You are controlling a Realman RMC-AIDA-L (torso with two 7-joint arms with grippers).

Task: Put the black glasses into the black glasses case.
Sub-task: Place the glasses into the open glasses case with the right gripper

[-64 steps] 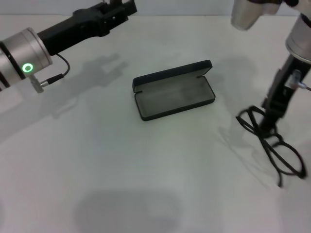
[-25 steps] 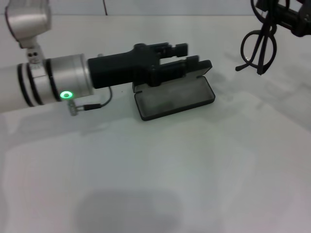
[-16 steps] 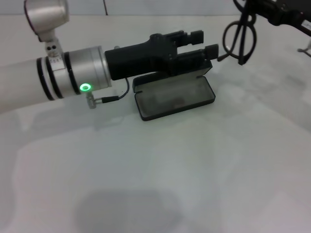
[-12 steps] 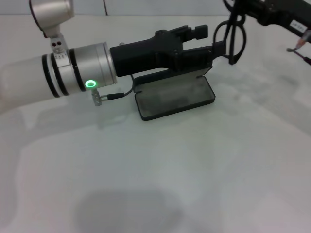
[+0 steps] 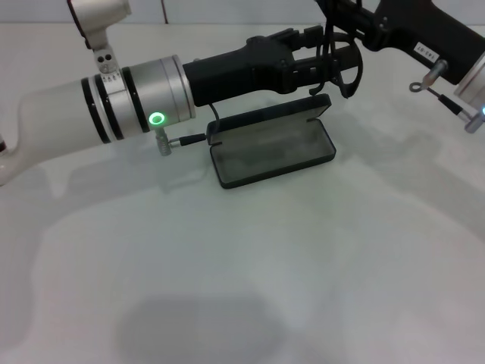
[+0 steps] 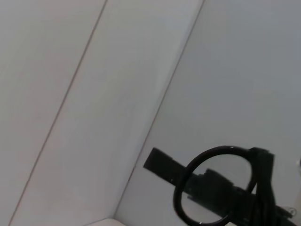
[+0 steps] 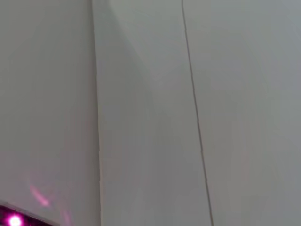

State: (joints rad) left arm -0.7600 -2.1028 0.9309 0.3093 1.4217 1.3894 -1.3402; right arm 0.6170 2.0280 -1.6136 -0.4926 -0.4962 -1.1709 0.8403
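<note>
We see a wide white table (image 5: 250, 288) under both arms. The matte-black oblong glasses case (image 5: 271, 149) lies open at its middle, lid raised toward the back, grey lining bare. Above the case's far edge, the chunky black left gripper (image 5: 312, 47) reaches in from the left; its jaws are parted. Meeting it from the right, the right gripper (image 5: 336, 17) holds the thin black wire-frame glasses (image 5: 339, 70) aloft, dangling over the lid.

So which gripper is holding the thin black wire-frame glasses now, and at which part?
The right gripper holds the thin black wire-frame glasses from above; the exact part gripped is hidden.
</note>
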